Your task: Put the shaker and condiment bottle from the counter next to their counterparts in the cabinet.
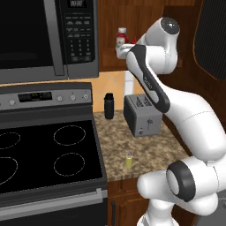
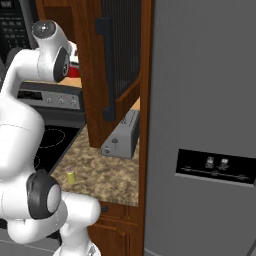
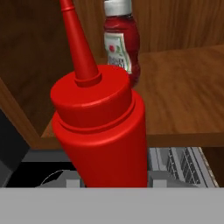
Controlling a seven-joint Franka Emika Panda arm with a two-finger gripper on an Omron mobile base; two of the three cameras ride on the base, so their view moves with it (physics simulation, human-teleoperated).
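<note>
The all-red condiment bottle (image 3: 103, 127) hangs upright in the air at the front edge of the cabinet shelf (image 3: 183, 92), with my gripper (image 1: 123, 50) shut on its body; the fingertips are hidden behind it. Just beyond its nozzle, on the shelf, stands the ketchup bottle (image 3: 121, 41) with white cap and label, also seen at the cabinet in the left base view (image 1: 121, 37). The tiny yellow-green shaker (image 1: 128, 160) stands upright on the granite counter near its front edge (image 2: 71, 176), far below the hand.
A silver toaster (image 1: 141, 114) sits on the counter under the held bottle. A black cylinder (image 1: 109, 106) stands by the stove (image 1: 48, 154). The microwave (image 1: 44, 35) hangs to the left. An open cabinet door (image 2: 117, 60) and the grey fridge (image 2: 205, 125) close off the right.
</note>
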